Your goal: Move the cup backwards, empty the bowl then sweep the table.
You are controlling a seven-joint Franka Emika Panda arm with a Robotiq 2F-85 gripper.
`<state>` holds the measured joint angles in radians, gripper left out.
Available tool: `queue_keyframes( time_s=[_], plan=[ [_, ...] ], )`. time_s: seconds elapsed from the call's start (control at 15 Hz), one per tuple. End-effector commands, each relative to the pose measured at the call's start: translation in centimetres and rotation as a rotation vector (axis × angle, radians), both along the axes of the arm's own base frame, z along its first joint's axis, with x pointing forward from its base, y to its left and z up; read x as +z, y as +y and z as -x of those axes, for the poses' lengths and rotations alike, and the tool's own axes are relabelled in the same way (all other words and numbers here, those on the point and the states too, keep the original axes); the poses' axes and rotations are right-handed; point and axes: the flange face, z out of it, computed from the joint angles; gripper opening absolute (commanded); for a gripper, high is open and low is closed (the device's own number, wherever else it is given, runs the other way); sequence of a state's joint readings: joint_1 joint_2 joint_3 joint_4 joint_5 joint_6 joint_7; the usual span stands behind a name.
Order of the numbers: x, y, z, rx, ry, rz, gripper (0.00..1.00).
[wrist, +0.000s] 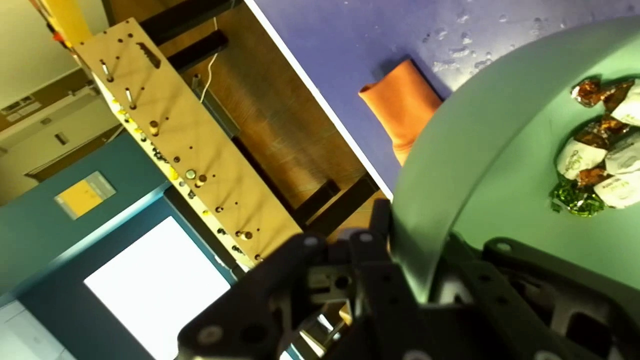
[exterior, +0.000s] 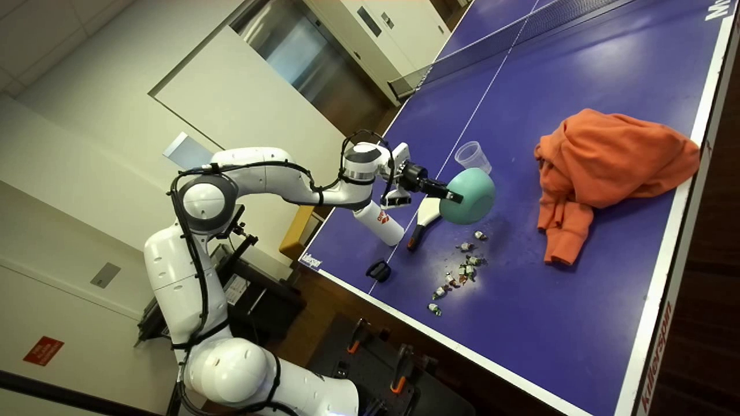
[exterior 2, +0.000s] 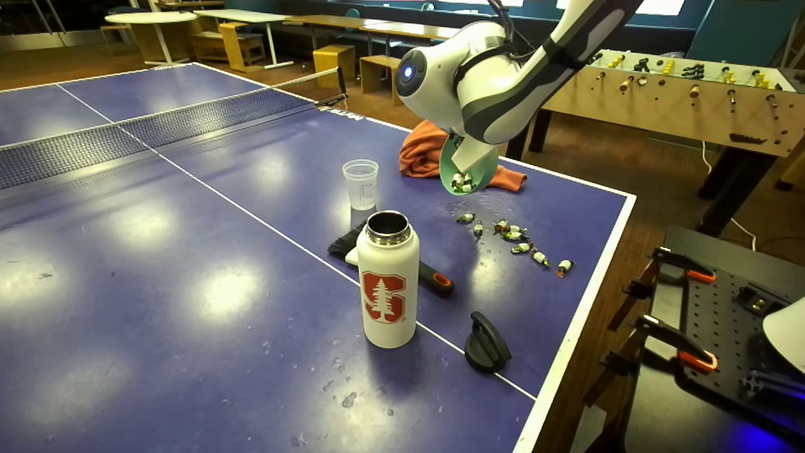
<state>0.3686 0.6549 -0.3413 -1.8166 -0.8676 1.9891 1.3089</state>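
Blue table (exterior 2: pixel 220 352), wrapped candies (exterior 2: pixel 514 236) strewn | foosball table (exterior 2: pixel 666 113) beyond | gripper (wrist: pixel 417 235) pinching tilted bowl (exterior: pixel 475 193)

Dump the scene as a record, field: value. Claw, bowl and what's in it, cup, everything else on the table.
claw: closed on the wall of the bowl
bowl pose: steeply tilted, held above the table
bowl contents: several wrapped candies, full count unclear
loose on table: more candies, scattered
cup: translucent, upright on the table
brush: lying on the table, not held
bottle: white, upright, top open
black lid: on the table, apart from the bottle
orange cloth: bunched near the table edge
emptying: incomplete
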Motion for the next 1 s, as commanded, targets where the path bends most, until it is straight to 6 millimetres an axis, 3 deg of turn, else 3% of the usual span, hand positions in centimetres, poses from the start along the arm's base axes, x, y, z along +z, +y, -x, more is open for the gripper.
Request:
queue_keyframes(
  time_s=[0.0,0.6,0.93],
  plan=[
    [-0.4,0.8,-0.1,-0.018,0.021,0.115,0.02],
    [-2.1,-2.0,0.5,-0.108,0.155,0.303,0.02],
    [-3.2,-2.0,0.8,-0.146,0.233,0.38,0.02]
  ],
)
